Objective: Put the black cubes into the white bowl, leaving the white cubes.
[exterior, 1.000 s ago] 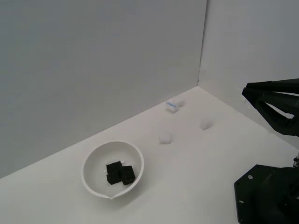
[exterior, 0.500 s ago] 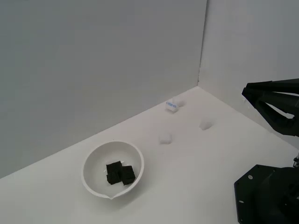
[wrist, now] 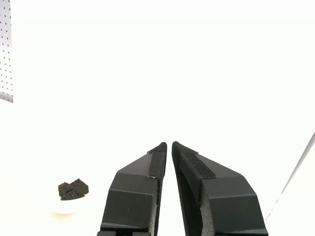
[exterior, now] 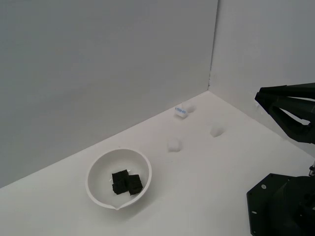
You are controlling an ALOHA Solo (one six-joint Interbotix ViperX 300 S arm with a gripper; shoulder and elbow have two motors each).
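Your gripper (wrist: 169, 145): fingers clenched together, grasping nothing, well apart from the white bowl (exterior: 101, 167) | black cubes (exterior: 126, 182): clustered inside the bowl | white cubes (exterior: 173, 145): on the surface beyond the bowl, toward the wall corner.

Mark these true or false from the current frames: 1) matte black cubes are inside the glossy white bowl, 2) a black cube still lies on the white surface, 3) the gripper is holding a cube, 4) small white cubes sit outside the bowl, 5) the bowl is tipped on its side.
1) True. The matte black cubes lie clustered inside the glossy white bowl.
2) False. No black cube shows outside the bowl.
3) False. The gripper is shut with nothing between its pads.
4) True. The small white cubes lie on the surface, apart from the bowl.
5) False. The bowl sits upright, opening upward.
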